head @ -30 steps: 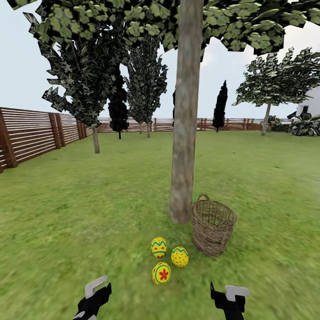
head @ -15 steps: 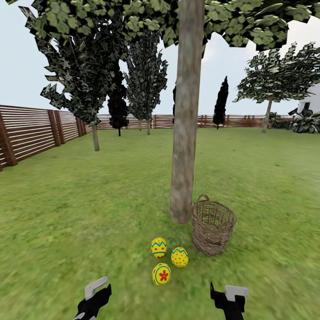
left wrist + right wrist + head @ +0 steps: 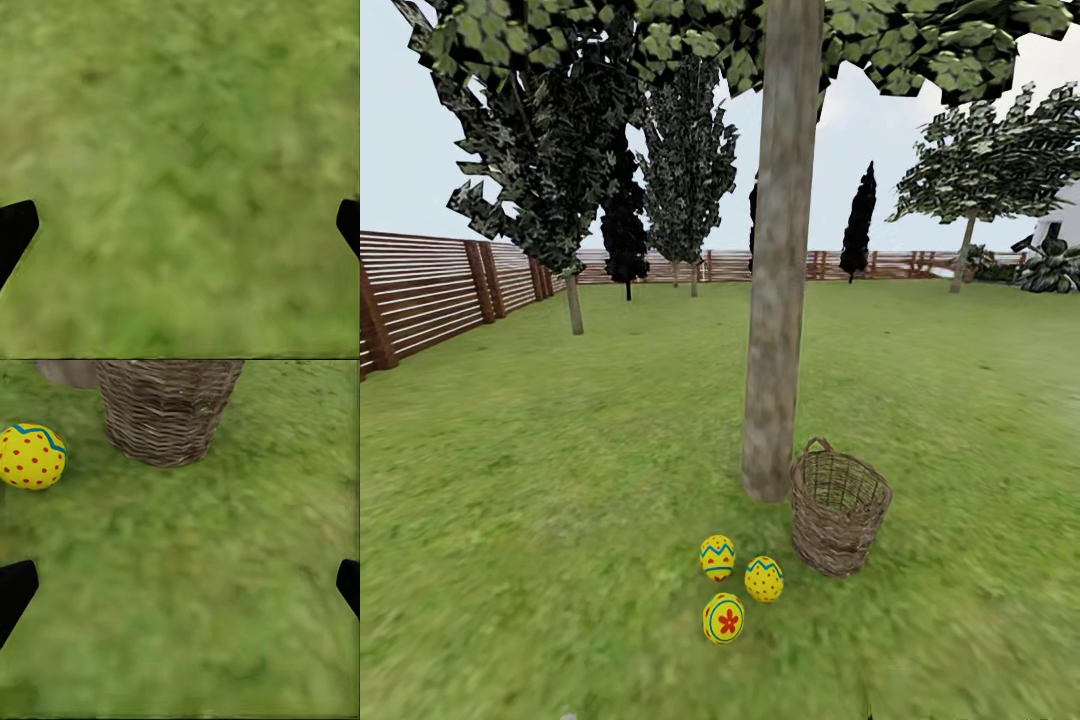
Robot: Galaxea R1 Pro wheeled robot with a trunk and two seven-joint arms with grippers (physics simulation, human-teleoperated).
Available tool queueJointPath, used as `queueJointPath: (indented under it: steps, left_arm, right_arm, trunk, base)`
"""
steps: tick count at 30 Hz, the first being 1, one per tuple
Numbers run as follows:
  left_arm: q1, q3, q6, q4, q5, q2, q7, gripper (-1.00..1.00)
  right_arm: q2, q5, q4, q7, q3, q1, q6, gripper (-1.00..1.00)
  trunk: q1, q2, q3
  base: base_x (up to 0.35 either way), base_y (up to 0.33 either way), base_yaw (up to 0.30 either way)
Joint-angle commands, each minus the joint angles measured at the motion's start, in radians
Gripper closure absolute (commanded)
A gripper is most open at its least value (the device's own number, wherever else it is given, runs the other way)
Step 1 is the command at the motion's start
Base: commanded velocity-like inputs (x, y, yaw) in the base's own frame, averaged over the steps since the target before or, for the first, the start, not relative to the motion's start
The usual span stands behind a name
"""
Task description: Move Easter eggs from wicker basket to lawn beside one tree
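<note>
The three Easter eggs (image 3: 730, 583) lie on the lawn (image 3: 540, 500), in a tight group just at the foot of the tree (image 3: 778, 300), at about 7 o'clock from its trunk. Each egg is yellow, two with blue zigzag bands and red dots; the nearest one (image 3: 724, 618) shows a red flower inside a blue ring, and the dotted one (image 3: 31, 456) is seen also in the right wrist view. The wicker basket (image 3: 839, 508) stands upright at 4 o'clock from the trunk, just beside it, brown and woven, with a small loop handle at the far rim; no egg is seen inside it. Nothing lies between the eggs and the trunk. Far behind there is a brown slat fence (image 3: 430, 295), dark cypresses (image 3: 857, 232) and other trees. The left gripper (image 3: 180, 225) has its fingertips wide apart over bare grass, holding nothing. The right gripper (image 3: 180, 585) is spread the same way, empty, over the grass near the basket.
</note>
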Motion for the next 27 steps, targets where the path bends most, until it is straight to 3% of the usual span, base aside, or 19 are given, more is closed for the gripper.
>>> queueJointPath:
  steps: [1,2,3,5,6,8,10,17,27]
  left_arm:
    - [0.011,0.005,-0.017,0.0,-0.006,0.0,0.003,-1.0]
    - [0.041,0.004,-0.068,0.0,-0.006,0.001,0.006,-1.0]
    - [0.09,0.003,-0.189,-0.001,-0.015,-0.001,0.007,-1.0]
    - [0.116,0.0,-0.305,-0.001,-0.057,-0.005,0.008,-1.0]
    - [0.12,-0.001,-0.327,-0.001,-0.071,-0.005,0.008,-1.0]
    - [0.132,-0.002,-0.384,0.0,-0.135,-0.008,0.01,-1.0]
    - [0.137,-0.002,-0.408,0.0,-0.158,-0.014,0.011,-1.0]
    - [0.189,-0.002,-0.535,0.0,-0.175,-0.027,0.012,-1.0]
    - [0.194,-0.002,-0.555,0.0,-0.176,-0.028,0.012,-1.0]
  right_arm:
    - [0.003,-0.001,0.003,-0.006,0.01,0.008,-0.023,-1.0]
    - [0.015,0.0,0.004,-0.007,0.01,0.023,-0.076,-1.0]
    - [0.032,0.0,0.005,-0.009,0.01,0.036,-0.158,-1.0]
    - [0.036,-0.001,0.005,-0.01,0.009,0.047,-0.221,-1.0]
    - [0.037,-0.001,0.005,-0.01,0.009,0.05,-0.235,-1.0]
    - [0.042,-0.001,0.005,-0.01,0.01,0.06,-0.284,-1.0]
    - [0.045,-0.003,0.005,-0.01,0.01,0.066,-0.286,-1.0]
    - [0.059,-0.006,0.003,-0.015,0.009,0.079,-0.286,-1.0]
    - [0.057,-0.006,-0.001,-0.034,0.006,0.08,-0.286,-1.0]
  trunk:
    - [-0.004,0.007,0.001]
    - [-0.008,0.014,0.002]
    - [-0.012,0.021,0.004]
    - [-0.019,0.035,0.007]
    - [-0.023,0.042,0.008]
    - [-0.031,0.056,0.011]
    - [-0.039,0.07,0.015]
    - [-0.065,0.119,0.029]
    - [-0.104,0.189,0.054]
  base:
    - [0.0,0.0,0.0]
    - [0.0,0.0,0.0]
    - [0.0,0.0,0.0]
    - [0.0,0.0,0.013]
    - [0.0,0.0,0.031]
    - [0.0,0.0,0.049]
    - [0.0,0.0,0.06]
    - [0.0,0.0,0.055]
    - [0.0,0.0,0.0]
